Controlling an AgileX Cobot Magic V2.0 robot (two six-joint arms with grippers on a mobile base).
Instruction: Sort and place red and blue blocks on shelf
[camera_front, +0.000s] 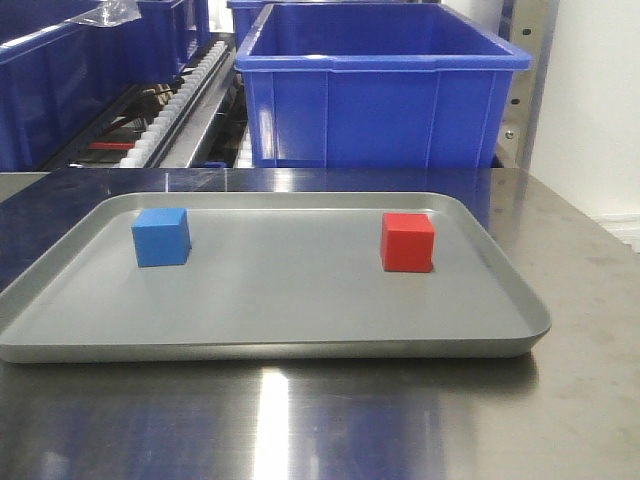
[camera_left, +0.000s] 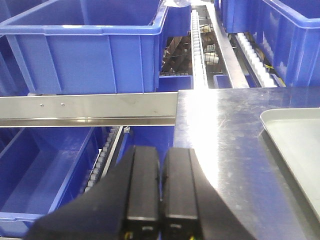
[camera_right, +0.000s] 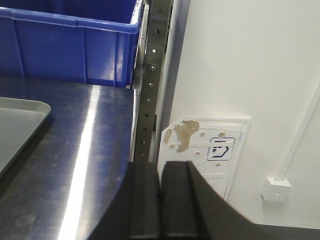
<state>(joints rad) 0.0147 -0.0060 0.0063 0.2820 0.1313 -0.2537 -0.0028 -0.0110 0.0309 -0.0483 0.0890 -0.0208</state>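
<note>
A blue block (camera_front: 161, 237) rests on the left part of a shallow grey tray (camera_front: 270, 345), and a red block (camera_front: 407, 242) on its right part. Both stand upright, well apart. Behind the steel table rises the shelf, seen by its white roller tracks (camera_front: 180, 100) and its flat silver rail (camera_left: 87, 109). My left gripper (camera_left: 160, 150) is shut and empty, hanging over the table's left edge, with the tray's corner (camera_left: 295, 135) off to its right. My right gripper (camera_right: 160, 165) is shut and empty too, beyond the table's right edge. Neither wrist view shows a block.
Large blue bins (camera_front: 375, 85) sit on the shelf behind the tray, with more bins (camera_left: 85, 47) on lower tiers at the left. A perforated steel upright (camera_right: 150, 75) and a white wall (camera_right: 240, 60) bound the right side. The steel tabletop (camera_front: 300, 420) runs in front of the tray.
</note>
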